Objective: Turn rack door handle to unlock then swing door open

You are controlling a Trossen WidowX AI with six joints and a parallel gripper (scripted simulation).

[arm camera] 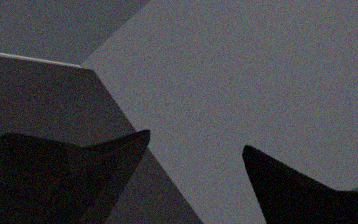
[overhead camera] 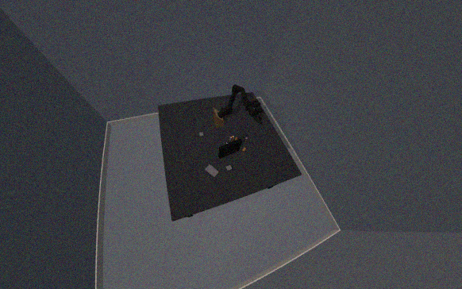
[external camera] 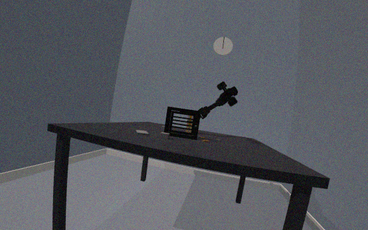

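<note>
Tool (overhead camera: 221, 113) (external camera: 203, 112) (arm camera: 195, 142): wide, empty, 12 o'clock of rack (overhead camera: 230, 148) (external camera: 196, 126) from top
Handle: unheld, turn unreadable
Door: angle unclear; unlocking, opening unconfirmed

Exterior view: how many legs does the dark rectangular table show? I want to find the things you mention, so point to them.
4: a thick dark near-left leg (external camera: 61, 180), a thick dark near-right leg (external camera: 298, 205), and two thinner-looking dark far legs (external camera: 144, 169) (external camera: 240, 189) between them. The tabletop hides the far legs' upper ends.
</note>
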